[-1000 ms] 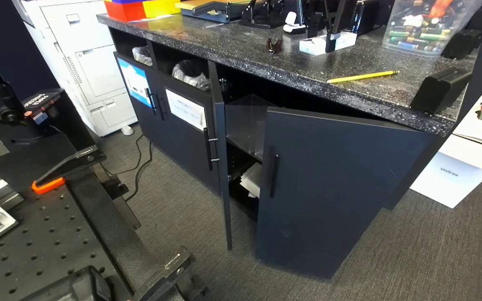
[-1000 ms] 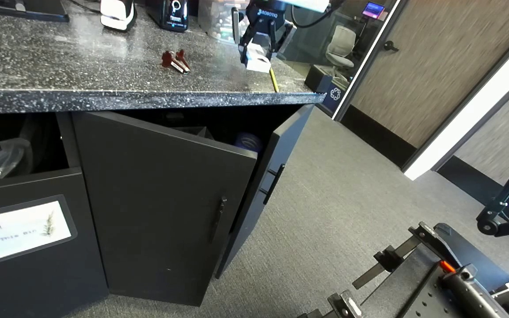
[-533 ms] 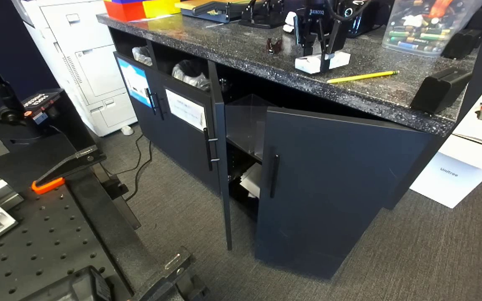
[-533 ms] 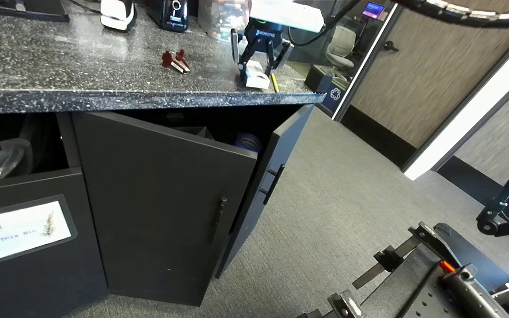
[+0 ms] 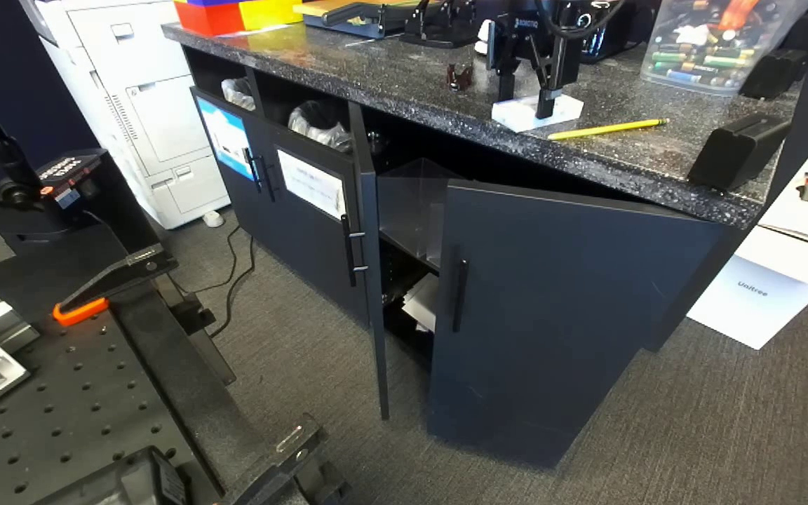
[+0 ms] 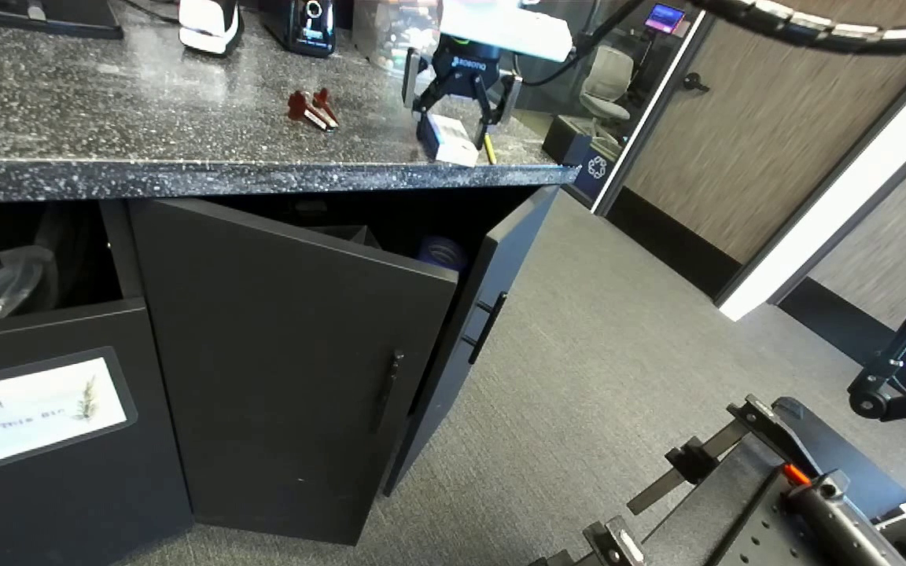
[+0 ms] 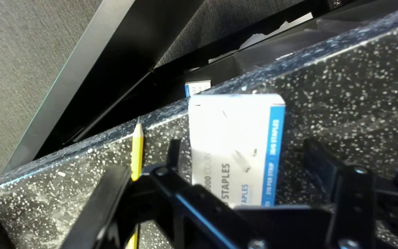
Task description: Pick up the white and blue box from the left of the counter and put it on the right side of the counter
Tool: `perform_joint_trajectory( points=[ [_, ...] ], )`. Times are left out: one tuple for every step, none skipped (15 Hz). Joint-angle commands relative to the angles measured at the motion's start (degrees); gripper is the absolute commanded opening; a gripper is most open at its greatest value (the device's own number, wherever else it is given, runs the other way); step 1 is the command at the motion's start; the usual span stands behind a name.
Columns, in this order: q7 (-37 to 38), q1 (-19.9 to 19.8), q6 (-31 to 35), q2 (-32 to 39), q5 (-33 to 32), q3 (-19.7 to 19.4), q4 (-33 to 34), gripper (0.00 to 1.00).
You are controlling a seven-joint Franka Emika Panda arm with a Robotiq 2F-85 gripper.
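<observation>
On the counter [image 6: 146, 110], a box [image 7: 231, 138] is resting ungripped between a gripper's [image 6: 454, 135] wide-spread jaws, a pencil [image 7: 137, 148] lying at the box's nine o'clock in the wrist view.

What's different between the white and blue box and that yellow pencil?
The white and blue box is broad and block-shaped; the yellow pencil is long and thin. The box sits within the open end effector; the pencil lies outside it. The box shows printed lettering; none is readable on the pencil. Both rest on the counter, near its edge.
</observation>
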Motion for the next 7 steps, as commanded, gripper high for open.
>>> perform_joint_trajectory(
  points=[
    [1.85,0.21,-7.4,-4.9,3.15,2.36,-1.05,1.0],
    [2.98,0.29,-11.9,-6.94,3.99,2.79,-1.9,1.0],
    [1.31,0.3,-5.36,-2.88,2.27,1.3,-0.66,1.0],
    [1.71,0.43,-8.19,-4.29,2.84,1.74,-0.72,1.0],
    [1.96,0.51,-10.07,-5.11,3.12,1.97,-0.19,1.0],
    [2.05,0.54,-11.46,-5.25,3.23,2.07,0.79,1.0],
    [2.07,0.5,-12.49,-4.64,3.31,2.1,2.36,1.0]
  ],
)
